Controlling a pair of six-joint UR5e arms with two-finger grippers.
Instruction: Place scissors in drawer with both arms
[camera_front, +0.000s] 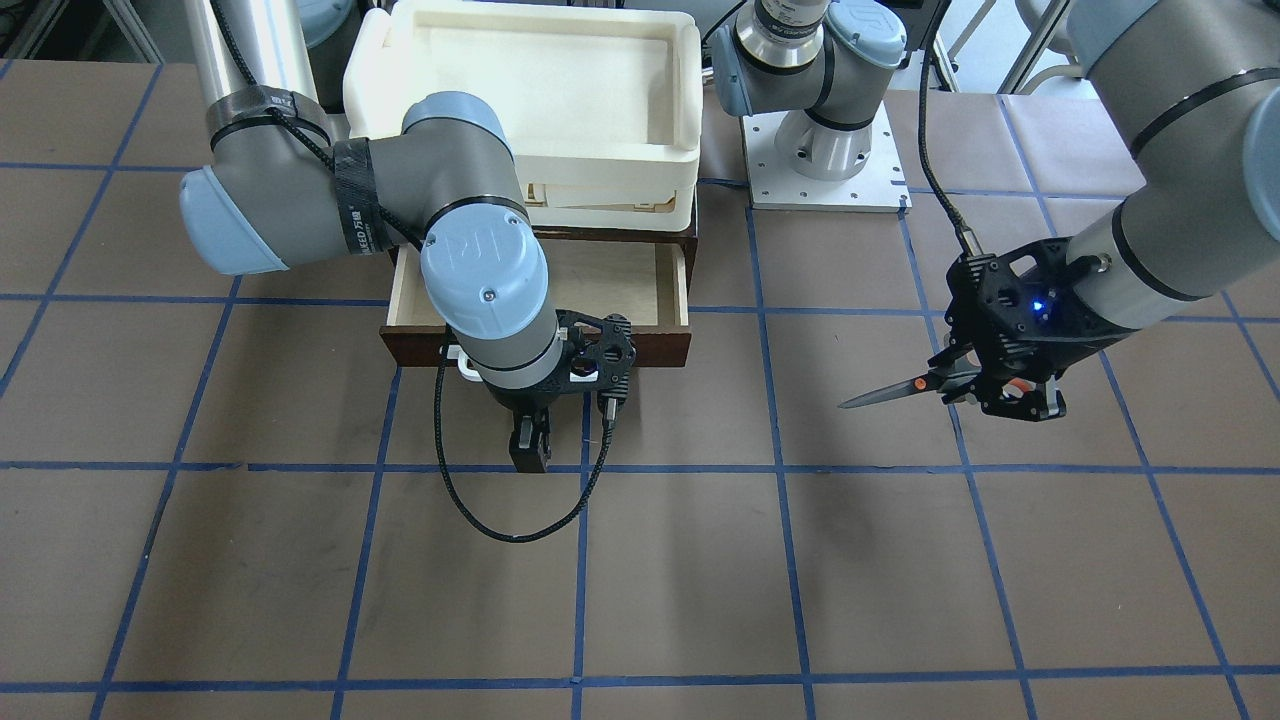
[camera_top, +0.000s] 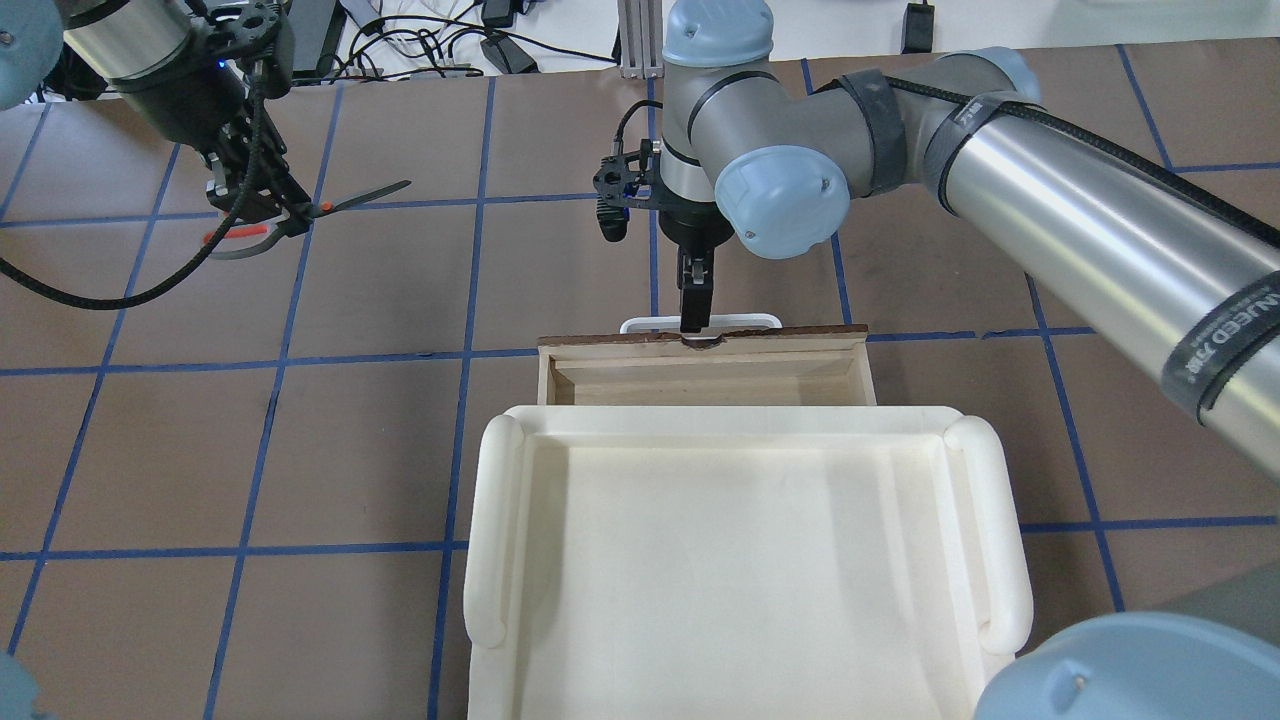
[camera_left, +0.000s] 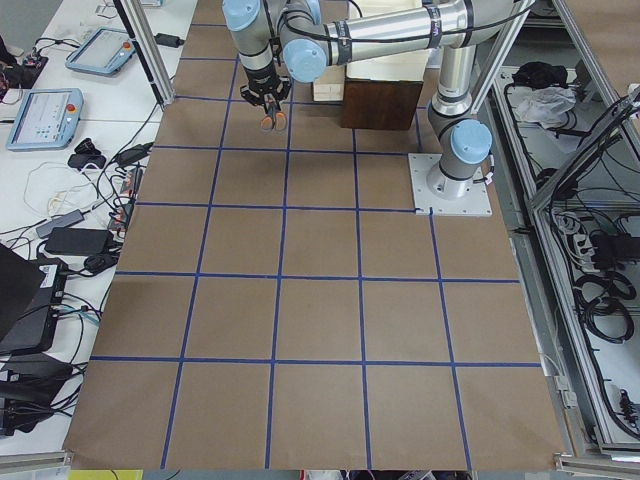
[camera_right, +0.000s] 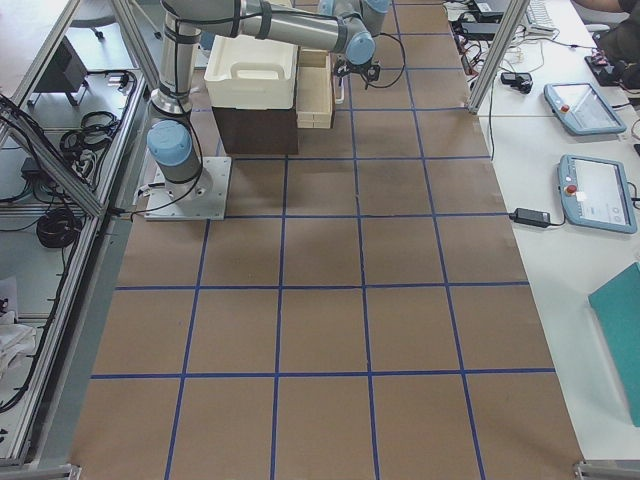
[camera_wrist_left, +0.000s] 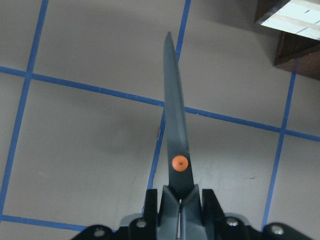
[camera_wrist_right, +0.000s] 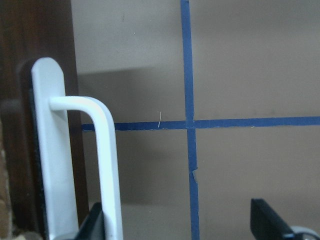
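My left gripper (camera_front: 975, 385) is shut on the scissors (camera_front: 890, 392) near the orange pivot and holds them in the air, off to the drawer's side. The dark blades point toward the drawer side. In the overhead view the scissors (camera_top: 350, 198) stick out of that gripper (camera_top: 275, 215). The left wrist view shows the blades (camera_wrist_left: 175, 125) closed, pointing away over the table. The dark brown drawer (camera_front: 672, 290) is pulled out, its pale inside bare. My right gripper (camera_front: 530, 455) is open in front of the white handle (camera_wrist_right: 107, 160), which lies beside one finger (camera_wrist_right: 97, 225).
A white plastic tray (camera_top: 500, 520) sits on top of the cabinet above the drawer. The left arm's base plate (camera_front: 870, 190) stands beside the cabinet. A black cable (camera_front: 500, 520) loops under the right wrist. The table is brown with blue grid lines.
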